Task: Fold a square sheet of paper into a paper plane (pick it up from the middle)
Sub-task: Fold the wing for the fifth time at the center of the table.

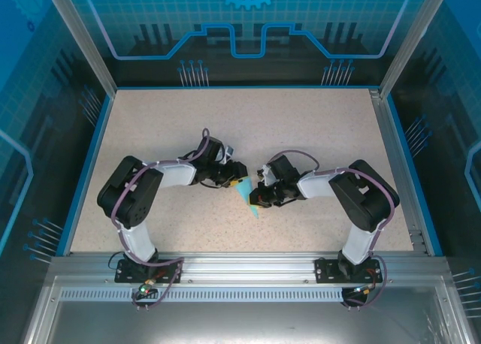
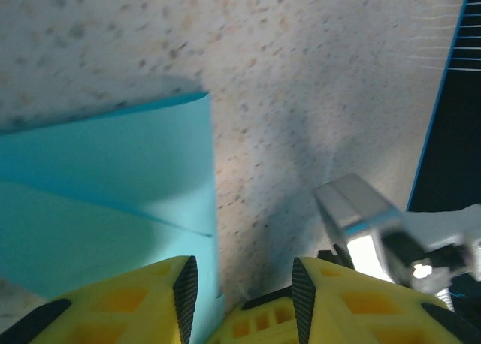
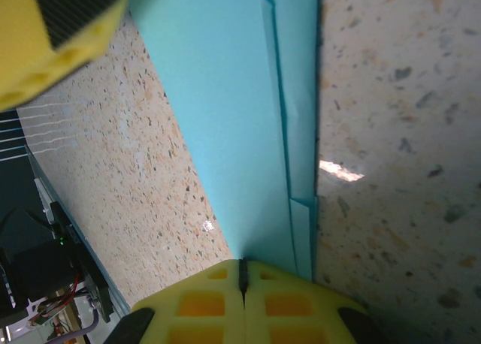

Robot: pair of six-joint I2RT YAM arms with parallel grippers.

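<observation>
The square sheet of paper point(image 1: 246, 191) is cyan and folded into layered flaps, a long pointed paper plane shape above the speckled table. In the top view it hangs between the two grippers, its tip pointing towards the near edge. My right gripper point(image 3: 242, 273) is shut on the paper point(image 3: 225, 96), which fans out from its closed jaws. My left gripper point(image 2: 243, 295) has its jaws apart. The straight edge of the paper point(image 2: 113, 186) runs down just inside its left fingertip point(image 2: 185, 288). In the top view the left gripper point(image 1: 236, 174) and right gripper point(image 1: 263, 191) nearly meet.
The speckled table point(image 1: 301, 126) stretches bare behind the arms, bounded by a blue rim and a metal frame point(image 1: 391, 134). Part of the right arm's wrist point(image 2: 361, 224) shows close beside my left gripper. A yellow finger of the left gripper point(image 3: 52, 36) sits close to the paper.
</observation>
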